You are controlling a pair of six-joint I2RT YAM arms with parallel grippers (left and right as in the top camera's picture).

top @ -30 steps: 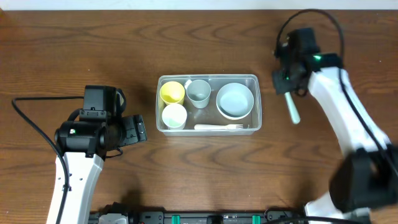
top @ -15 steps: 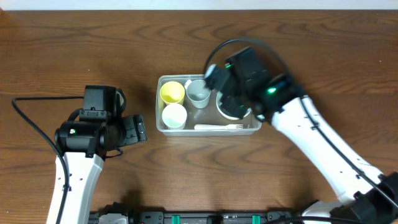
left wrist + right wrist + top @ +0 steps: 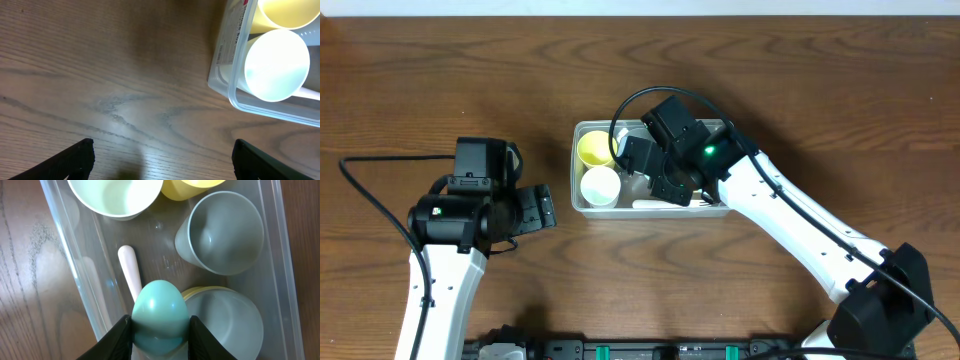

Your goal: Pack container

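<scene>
The clear, round-cornered plastic container (image 3: 576, 172) sits on the wood-grain tabletop (image 3: 440, 70), holding a yellow cup (image 3: 596, 148), a white cup (image 3: 600, 186), a grey cup (image 3: 225, 235), a pale bowl (image 3: 227, 325) and a white fork (image 3: 131, 275). The right pincer (image 3: 160, 339), beyond the container's right end a second ago, now hangs over it clamped on a smooth teal spoon (image 3: 160, 307). Left of the container, the left pincer (image 3: 162, 162) stands apart.

1. From overhead, your right arm (image 3: 770, 210) covers the middle of the clear plastic rectangular tub (image 3: 576, 172), largely hiding the round grey plastic cup (image 3: 225, 230) and pale blue bowl (image 3: 227, 325) inside
2. In your right wrist view, the pale teal plastic spoon (image 3: 160, 312) shows only its bowl end; the handle is lost between the fingers (image 3: 116, 342) of the right gripper (image 3: 160, 347)
3. Your left wrist view cuts off the tub and the round yellow cup (image 3: 285, 12) at its edges
</scene>
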